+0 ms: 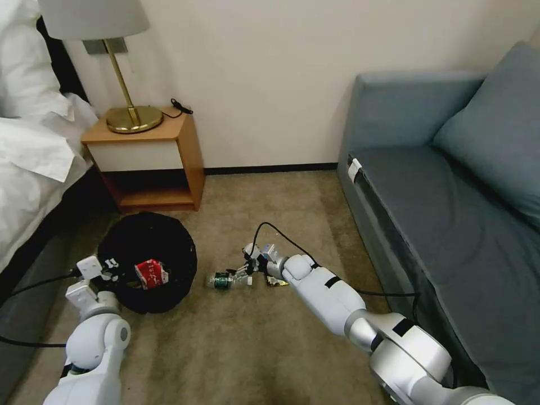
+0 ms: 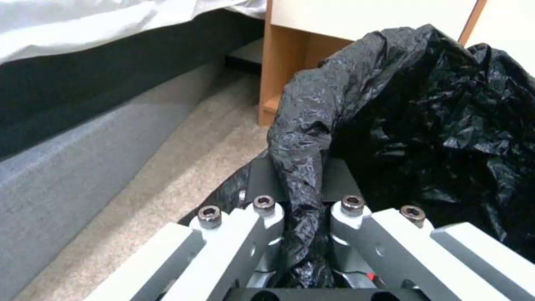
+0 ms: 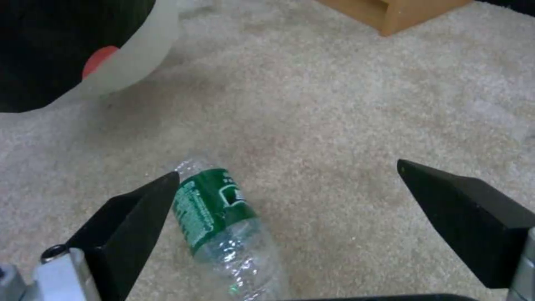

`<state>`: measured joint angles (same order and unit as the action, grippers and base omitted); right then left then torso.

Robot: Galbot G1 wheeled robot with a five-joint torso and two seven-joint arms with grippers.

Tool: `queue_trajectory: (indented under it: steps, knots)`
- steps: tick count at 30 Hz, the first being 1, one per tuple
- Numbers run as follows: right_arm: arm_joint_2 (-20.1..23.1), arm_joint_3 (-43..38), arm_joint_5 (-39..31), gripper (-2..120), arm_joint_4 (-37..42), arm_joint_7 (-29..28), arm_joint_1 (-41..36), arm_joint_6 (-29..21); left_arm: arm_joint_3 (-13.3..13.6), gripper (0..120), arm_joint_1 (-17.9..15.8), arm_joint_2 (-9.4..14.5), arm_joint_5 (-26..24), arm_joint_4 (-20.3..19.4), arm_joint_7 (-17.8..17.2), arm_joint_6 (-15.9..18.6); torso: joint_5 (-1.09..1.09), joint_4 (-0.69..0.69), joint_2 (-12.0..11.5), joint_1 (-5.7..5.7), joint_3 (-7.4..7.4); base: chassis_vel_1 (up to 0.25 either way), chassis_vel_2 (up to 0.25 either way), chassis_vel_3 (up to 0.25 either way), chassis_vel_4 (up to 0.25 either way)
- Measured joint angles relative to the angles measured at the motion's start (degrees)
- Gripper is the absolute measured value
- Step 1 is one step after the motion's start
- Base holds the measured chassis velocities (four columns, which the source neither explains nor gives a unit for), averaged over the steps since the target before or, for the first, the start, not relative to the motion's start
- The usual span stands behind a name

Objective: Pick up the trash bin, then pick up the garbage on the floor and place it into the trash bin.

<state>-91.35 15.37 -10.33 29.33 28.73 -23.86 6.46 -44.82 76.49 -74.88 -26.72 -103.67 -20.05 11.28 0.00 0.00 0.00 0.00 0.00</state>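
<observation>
Bottle (image 3: 223,221), clear crumpled plastic with green label, lying on beige carpet just beside one black finger of the wide-open, empty right gripper (image 3: 287,184). Left gripper (image 2: 301,209) clamps crinkly black bag at rim of round trash bin (image 1: 147,269); red-and-white packet (image 1: 152,274) inside.

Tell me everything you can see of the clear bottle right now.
The bottle is clear, crinkled plastic with a green printed label around its middle. It lies on its side on the beige carpet, between the trash bin and a yellow-silver wrapper. The right gripper hangs open just above it, one finger at the label's edge; whether that finger touches it is unclear.
</observation>
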Motion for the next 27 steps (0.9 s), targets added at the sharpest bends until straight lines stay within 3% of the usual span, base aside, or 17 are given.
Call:
queue_trajectory:
  steps: [27]
  knots:
    - [0.07, -0.12, 0.58, 100, -0.15, 0.68, -0.37, 0.11, -0.03, 5, -0.06, 0.12, -0.09, 0.27, 0.06, 0.14, 0.00, 0.00, 0.00, 0.00, 0.00, -0.050, 0.052, 0.052, -0.057]
